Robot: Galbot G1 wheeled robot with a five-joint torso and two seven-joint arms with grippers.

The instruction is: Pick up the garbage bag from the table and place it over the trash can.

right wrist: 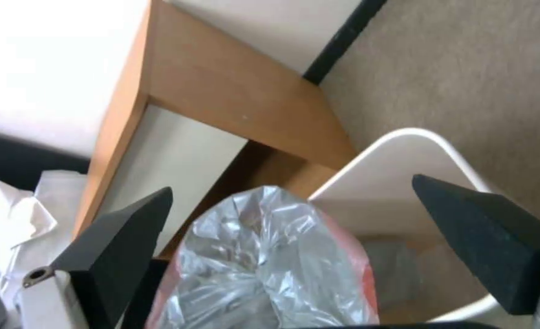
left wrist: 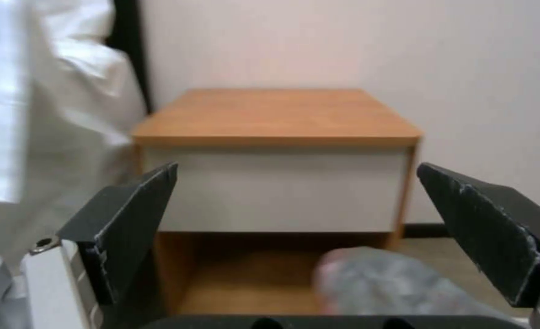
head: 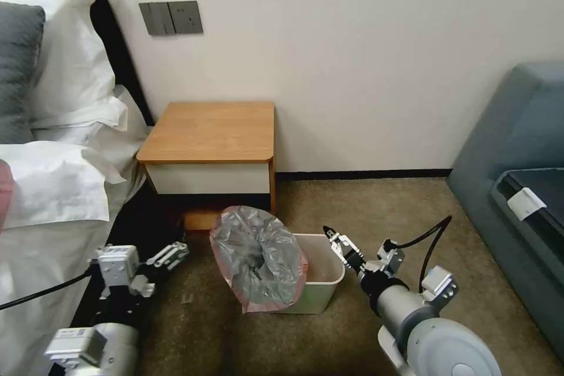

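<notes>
The grey crinkly garbage bag point(head: 257, 258) with its pink-red rim hangs over the left end of the cream-white trash can point(head: 322, 282) on the carpet, bunched up and leaning outward. The right part of the bin's mouth is uncovered. Behind them stands the table point(head: 211, 132), its wooden top bare. My left gripper point(head: 175, 252) is open, low and to the left of the bag, apart from it. My right gripper point(head: 329, 233) hovers open just above the bin's right rim. In the right wrist view the bag point(right wrist: 264, 260) and bin rim point(right wrist: 416, 135) lie beyond the open gripper point(right wrist: 292, 183). The left wrist view faces the table point(left wrist: 276, 114) and the bag point(left wrist: 379, 283).
A bed with white pillows point(head: 64, 100) runs along the left, close to my left arm. A grey-blue sofa point(head: 523, 176) fills the right side. Brown carpet point(head: 376, 211) lies open between the bin and the sofa. The wall is behind the table.
</notes>
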